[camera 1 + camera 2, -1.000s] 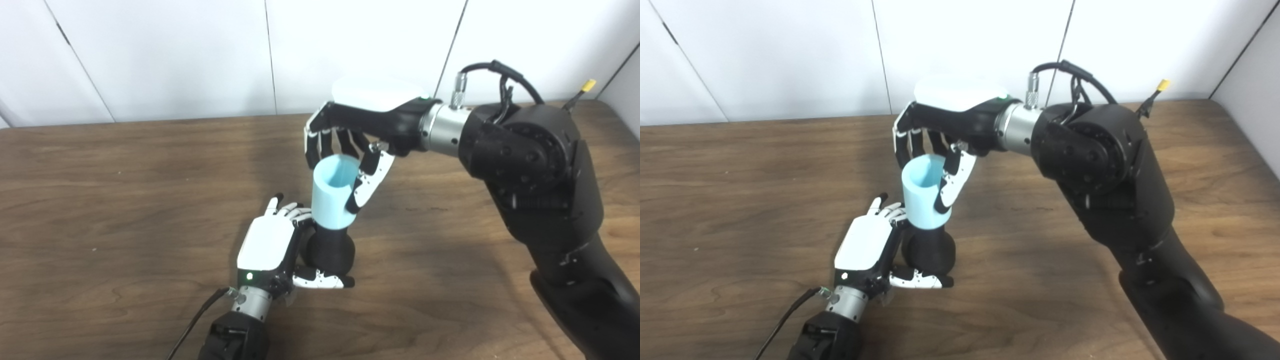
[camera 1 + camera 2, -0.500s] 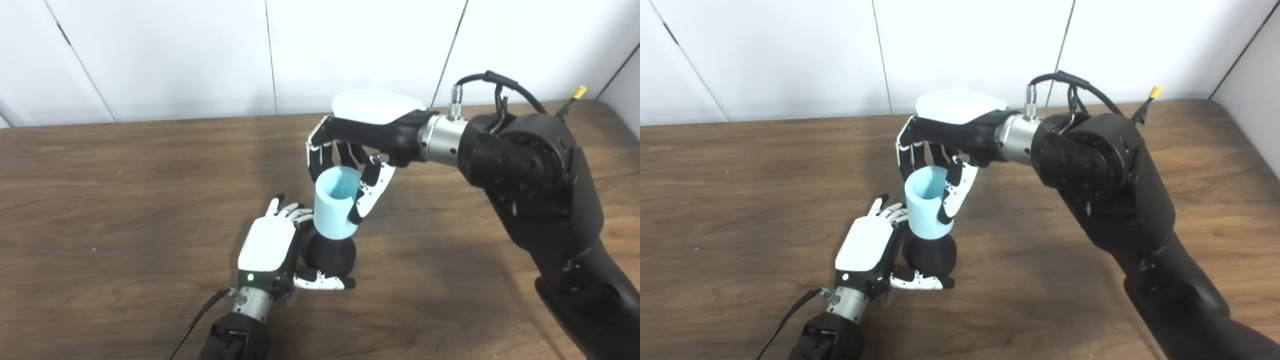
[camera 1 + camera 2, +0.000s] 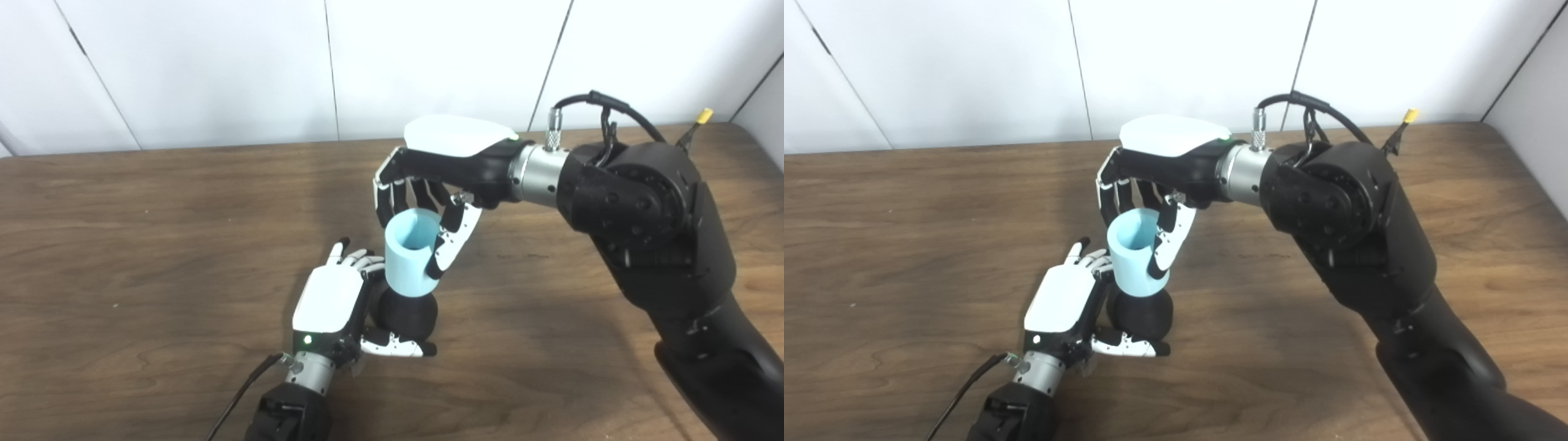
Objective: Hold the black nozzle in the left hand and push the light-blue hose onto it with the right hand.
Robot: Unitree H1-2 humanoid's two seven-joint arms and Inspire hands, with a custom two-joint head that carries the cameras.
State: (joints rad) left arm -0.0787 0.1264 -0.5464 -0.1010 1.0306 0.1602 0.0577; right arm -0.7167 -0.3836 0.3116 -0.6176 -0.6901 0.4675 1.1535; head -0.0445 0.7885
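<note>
Your left hand (image 3: 334, 300) is wrapped around the black nozzle (image 3: 407, 315), which stands on the table (image 3: 153, 245). Your right hand (image 3: 429, 202) pinches the light-blue hose (image 3: 407, 260), already seated over the nozzle's top. Judged remaining: press fully down, then let go.

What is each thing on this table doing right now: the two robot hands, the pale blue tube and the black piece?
Left hand: shut on the black nozzle, low over the table.
Right hand: shut on the light-blue hose, gripping it from above.
Round black nozzle: upright, its top inside the hose.
Light-blue cylindrical hose: tilted slightly, open end up, lower end over the nozzle.
Brown wooden table: bears the nozzle.
</note>
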